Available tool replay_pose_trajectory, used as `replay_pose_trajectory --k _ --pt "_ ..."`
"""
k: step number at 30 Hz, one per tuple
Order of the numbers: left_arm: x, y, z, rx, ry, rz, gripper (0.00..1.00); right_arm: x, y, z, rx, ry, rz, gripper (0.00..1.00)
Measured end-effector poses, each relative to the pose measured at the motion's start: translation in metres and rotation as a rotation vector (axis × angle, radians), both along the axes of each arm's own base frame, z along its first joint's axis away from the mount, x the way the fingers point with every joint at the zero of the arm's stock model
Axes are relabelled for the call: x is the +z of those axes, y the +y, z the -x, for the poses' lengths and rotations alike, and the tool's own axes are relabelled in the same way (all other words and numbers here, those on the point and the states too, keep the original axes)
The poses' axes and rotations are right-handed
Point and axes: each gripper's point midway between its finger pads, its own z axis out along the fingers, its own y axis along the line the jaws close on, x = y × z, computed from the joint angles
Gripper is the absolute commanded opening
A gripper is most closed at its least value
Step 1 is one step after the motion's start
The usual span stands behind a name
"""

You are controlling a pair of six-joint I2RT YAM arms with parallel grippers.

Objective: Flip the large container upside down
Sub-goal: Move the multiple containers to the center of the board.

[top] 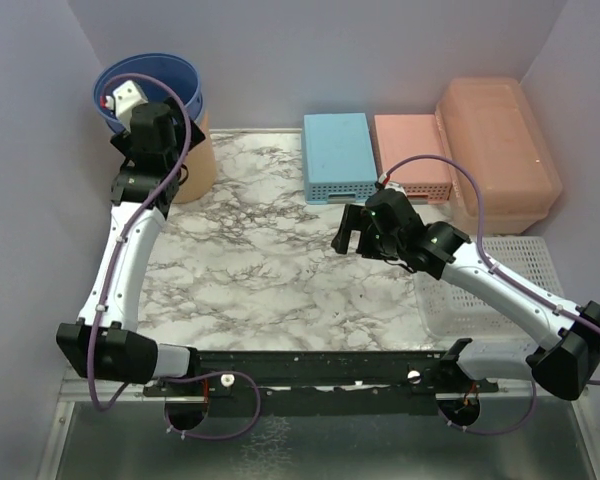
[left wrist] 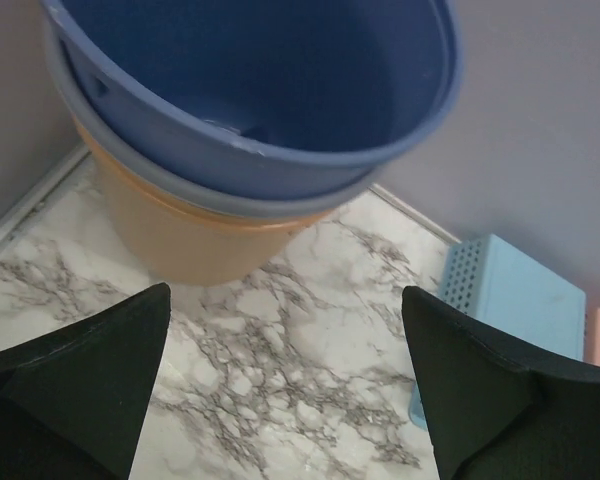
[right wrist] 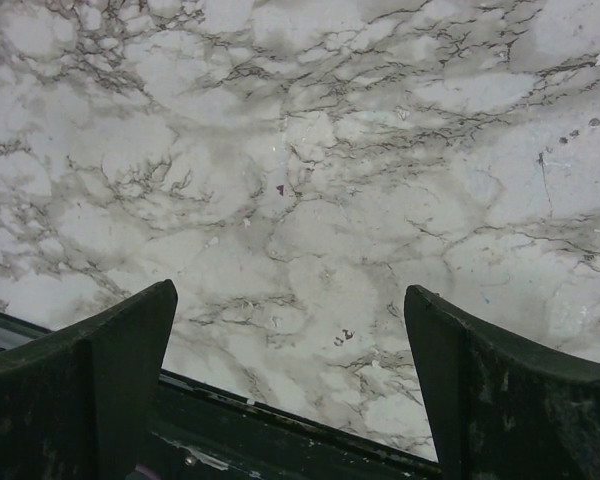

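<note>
Tabletop (top: 260, 270): marble-patterned, smooth, low sheen, with a few small specks; large container (top: 500, 150): translucent peach plastic, smooth, satin finish; blue bucket (left wrist: 280, 90): smooth plastic, slightly glossy; orange bucket (left wrist: 180, 235): plastic, matt; light blue basket (top: 338, 145): perforated plastic, matt; fingers (left wrist: 80, 390) of my left pincer (left wrist: 285, 295): black, matt, plastic by the look; my right pincer (right wrist: 290, 290) likewise, scuffed.

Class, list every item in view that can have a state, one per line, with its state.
large container: upside down, not gripped
blue bucket: upright, nested in orange bucket
white basket: upright, open-topped
left tool: open, empty
right tool: open, empty
</note>
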Motion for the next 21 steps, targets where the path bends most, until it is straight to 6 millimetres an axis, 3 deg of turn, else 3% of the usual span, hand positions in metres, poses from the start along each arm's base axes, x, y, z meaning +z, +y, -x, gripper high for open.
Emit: replay_pose_trajectory --k 3,12,16,21 --pt "0.005 0.03 -0.01 0.061 0.02 -0.004 0.99 0.0 0.002 0.001 0.012 0.004 -0.004 1.0" --pt "0.044 0.097 -0.011 0.178 -0.054 0.039 0.99 0.0 0.005 0.003 0.034 0.007 -0.009 1.0" --pt "0.034 0.127 -0.016 0.221 -0.038 0.078 0.98 -0.003 0.006 0.003 0.036 0.015 -0.004 1.0" --pt "0.004 0.145 -0.03 0.213 0.027 0.129 0.94 -0.012 0.007 0.001 0.036 0.037 0.016 1.0"
